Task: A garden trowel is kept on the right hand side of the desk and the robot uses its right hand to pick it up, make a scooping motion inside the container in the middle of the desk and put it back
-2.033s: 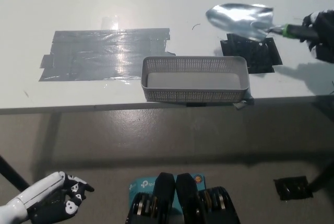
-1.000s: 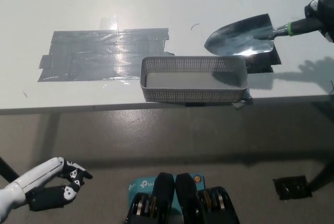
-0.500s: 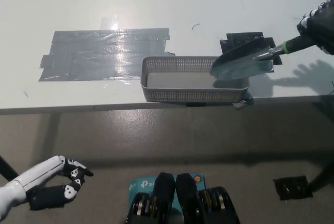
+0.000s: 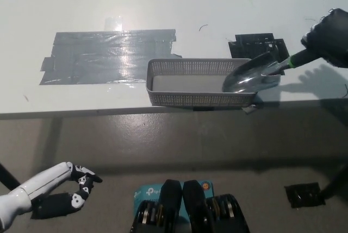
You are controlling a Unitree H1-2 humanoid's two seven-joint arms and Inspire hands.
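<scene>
A metal garden trowel [image 4: 253, 75] with a green-banded dark handle is gripped by my black right hand [image 4: 327, 40] at the right edge. Its silver blade tilts down into the right end of the grey mesh basket [image 4: 190, 98], which stands at the desk's front edge in the middle. My white left hand [image 4: 57, 194] rests low at the bottom left, below the desk, fingers loosely curled and holding nothing.
A patch of grey tape [image 4: 109, 55] covers the desk left of the basket. Black tape [image 4: 255, 45] marks a spot behind the basket's right end. The desk's front edge [image 4: 81, 112] runs just before the basket. Another black patch [image 4: 304, 195] lies on the floor.
My right hand has swung the trowel from above the black tape down and leftward. The blade now dips into the basket's right end. The left hand has barely shifted.
</scene>
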